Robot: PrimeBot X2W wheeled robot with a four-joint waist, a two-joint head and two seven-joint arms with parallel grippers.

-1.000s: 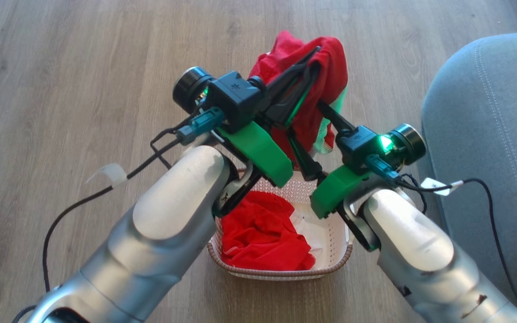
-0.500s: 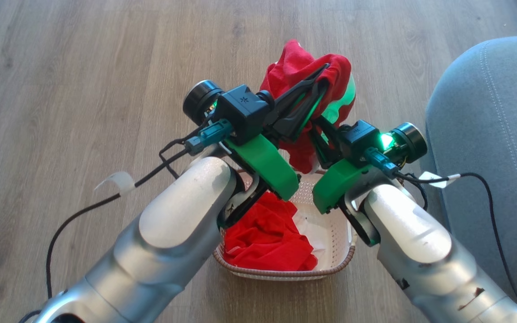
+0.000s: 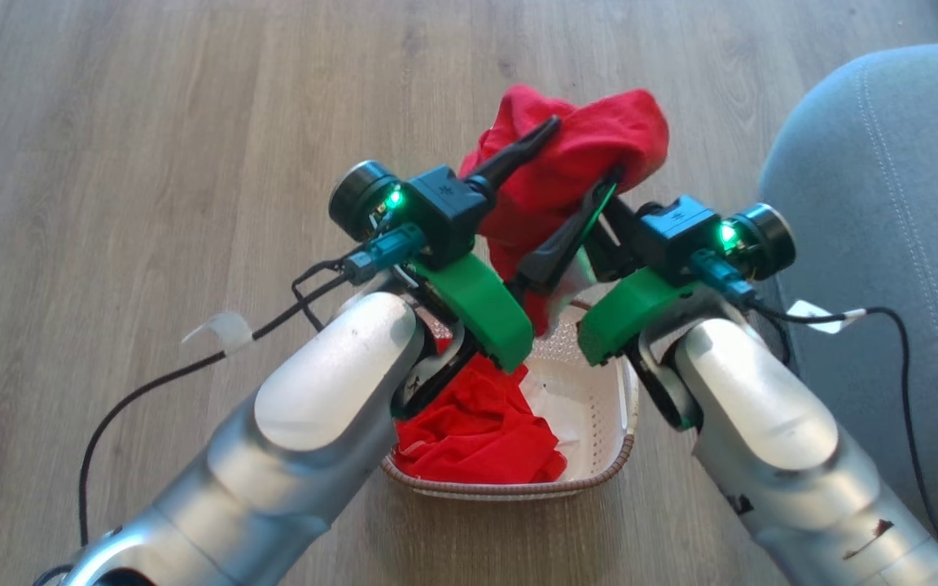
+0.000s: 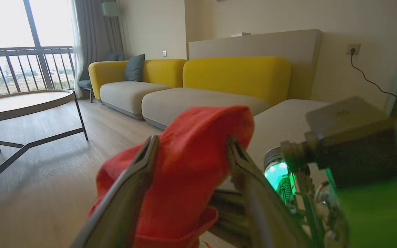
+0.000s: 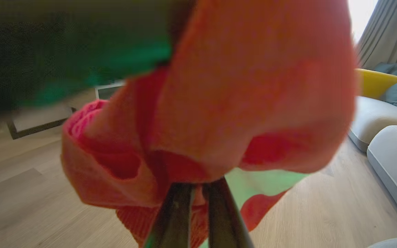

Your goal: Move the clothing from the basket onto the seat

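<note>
Grey upholstery marks the seat point(image 3: 884, 203), well off the basket's right edge, so the carry there runs across bare floor point(image 3: 151, 122). The basket point(image 3: 599, 407) stands on the planks below both arms, with one red garment point(image 3: 477, 431) bunched along its left side. Above its far edge hangs the lifted red garment point(image 3: 640, 130). The right gripper point(image 5: 198, 193) alone grips it, fingers pressed together on a fold of the cloth. The left gripper point(image 4: 191, 143) stands wide apart, with the cloth slack between its fingers and not pinched.

The likeliest trouble is that this single pinch on a thin fold slips and drops the piece onto the floor short of the seat. The cloth could also snag on a left finger as the arms part, which would tug it out of the right one's hold. Its low end hangs near the basket's far rim and might catch there and tip the basket.

Pale brown wood-look planks make up the floor that carries everything. In the left wrist view, a long sofa point(image 4: 236, 74) with yellow backs and pale grey cushions lines the wall. A round wooden coffee table point(image 4: 22, 103) on dark legs stands before a railed window point(image 4: 12, 27). A black cable point(image 4: 367, 81) hangs from a wall socket point(image 4: 353, 49).
</note>
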